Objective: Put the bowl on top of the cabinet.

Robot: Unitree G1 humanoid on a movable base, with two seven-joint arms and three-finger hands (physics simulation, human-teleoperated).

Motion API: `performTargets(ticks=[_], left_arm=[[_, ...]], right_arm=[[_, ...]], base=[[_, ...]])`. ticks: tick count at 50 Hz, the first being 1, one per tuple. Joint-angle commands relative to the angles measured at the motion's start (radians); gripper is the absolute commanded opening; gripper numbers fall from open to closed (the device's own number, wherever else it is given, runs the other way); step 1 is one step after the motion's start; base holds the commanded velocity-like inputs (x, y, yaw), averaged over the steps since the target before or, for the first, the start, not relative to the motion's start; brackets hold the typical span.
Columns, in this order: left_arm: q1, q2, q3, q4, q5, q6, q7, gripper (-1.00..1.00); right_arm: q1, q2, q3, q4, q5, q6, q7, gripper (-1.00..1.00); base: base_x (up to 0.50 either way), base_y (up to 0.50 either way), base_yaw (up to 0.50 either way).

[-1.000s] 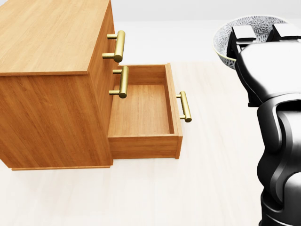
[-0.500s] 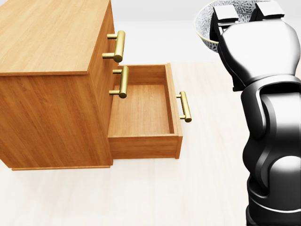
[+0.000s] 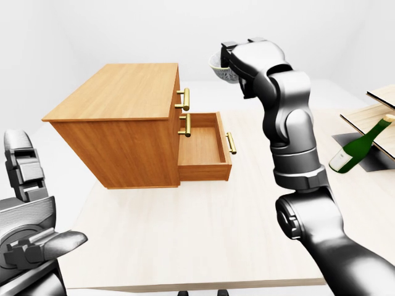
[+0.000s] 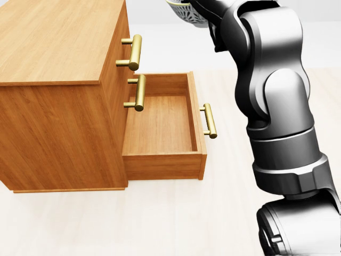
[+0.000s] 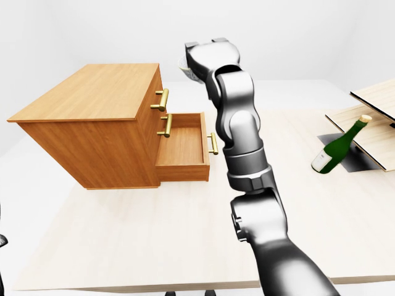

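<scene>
Up beside the cabinet [image 3: 123, 92] top, right hand [image 3: 245, 55] is gripping the bowl [image 3: 218, 68]; open drawer [image 3: 200, 140] is lying below its fingers. Left hand [image 3: 28, 237] is hovering, fingers spread.

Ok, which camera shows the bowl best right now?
The left-eye view: the bowl shows clearly beside the right robot hand. The head view crops it at its top edge; the right-eye view shows only a sliver behind that hand.

Bare sim test scene, not a furnished room: blank white surround, one pale wooden table [image 3: 185, 246]. Props are household-type: wooden cabinet [image 3: 117, 102] with brass handles [image 4: 136, 52], open drawer [image 4: 160, 122], tilted green bottle [image 3: 357, 148], wooden boards [image 3: 378, 115].
</scene>
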Motion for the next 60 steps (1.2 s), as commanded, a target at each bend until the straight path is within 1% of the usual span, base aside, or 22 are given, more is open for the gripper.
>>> performTargets(ticks=[1,10,19,24,27,28,30,31,32,33,36,37,40,44,53,60], left_arm=[[-0.001,0.004,0.006,-0.006,-0.01,0.0,0.007,1.0],[0.0,0.003,0.007,-0.009,-0.012,0.0,0.007,1.0],[0.001,0.002,0.005,-0.014,-0.012,0.0,0.008,1.0],[0.003,0.0,0.003,-0.013,-0.009,0.0,0.004,1.0],[0.0,0.001,0.004,-0.01,-0.01,0.0,0.005,1.0],[-0.002,0.001,0.003,-0.007,-0.007,0.0,0.004,1.0],[-0.003,0.002,0.003,-0.005,-0.007,0.0,0.005,1.0],[-0.004,0.003,0.002,-0.005,-0.008,0.0,0.006,1.0],[-0.004,0.004,0.003,-0.005,-0.009,0.0,0.006,1.0],[-0.003,0.004,0.003,-0.007,-0.01,0.0,0.006,1.0],[-0.003,0.004,-0.001,-0.008,-0.006,0.0,0.006,1.0],[-0.002,0.003,-0.003,-0.009,-0.005,0.0,0.007,1.0],[-0.001,0.004,0.004,-0.014,-0.013,0.0,0.009,1.0],[-0.006,0.005,0.002,0.0,-0.007,0.0,0.003,1.0],[-0.004,0.005,0.002,0.005,-0.007,0.0,-0.001,1.0],[-0.004,0.005,0.0,0.006,-0.005,0.0,-0.002,1.0]], right_arm=[[-0.229,0.02,0.034,0.336,0.006,0.0,0.0,-1.0],[-0.346,0.025,0.046,0.515,0.04,0.0,0.0,-1.0],[-0.503,0.037,0.059,0.766,0.088,0.0,0.0,-1.0],[-0.566,0.035,0.068,0.848,0.096,0.0,0.0,-1.0],[-0.591,0.034,0.073,0.884,0.096,-0.02,0.0,-1.0],[-0.609,0.034,0.08,0.903,0.093,-0.049,0.0,-1.0],[-0.624,0.04,0.077,0.917,0.097,-0.058,0.0,-1.0],[-0.629,0.04,0.081,0.919,0.095,-0.074,0.0,-1.0],[-0.632,0.043,0.08,0.921,0.097,-0.077,0.0,-1.0],[-0.641,0.051,0.076,0.923,0.106,-0.089,0.0,-1.0],[-0.653,0.061,0.083,0.936,0.101,-0.106,0.0,-1.0],[-0.66,0.069,0.077,0.937,0.117,-0.132,0.0,-1.0],[-0.673,0.075,0.086,0.949,0.109,-0.143,0.0,-1.0],[-0.69,0.089,0.092,0.965,0.104,-0.172,0.0,-1.0],[-0.721,0.133,0.088,0.966,0.122,-0.175,0.0,-1.0],[-0.734,0.154,0.093,0.965,0.13,-0.175,0.0,-1.0]], base=[[0.0,0.0,0.0],[0.0,0.0,0.0],[0.0,0.0,0.0],[0.0,0.0,0.0],[0.0,0.0,0.0],[0.0,0.0,0.0],[0.0,0.0,0.0],[0.0,0.0,0.0],[0.0,0.0,0.0],[0.0,0.0,0.0],[0.0,0.0,0.0],[0.0,0.0,0.0],[0.0,0.0,0.0],[0.0,0.0,0.0],[0.0,0.0,0.0],[0.0,0.0,0.0]])
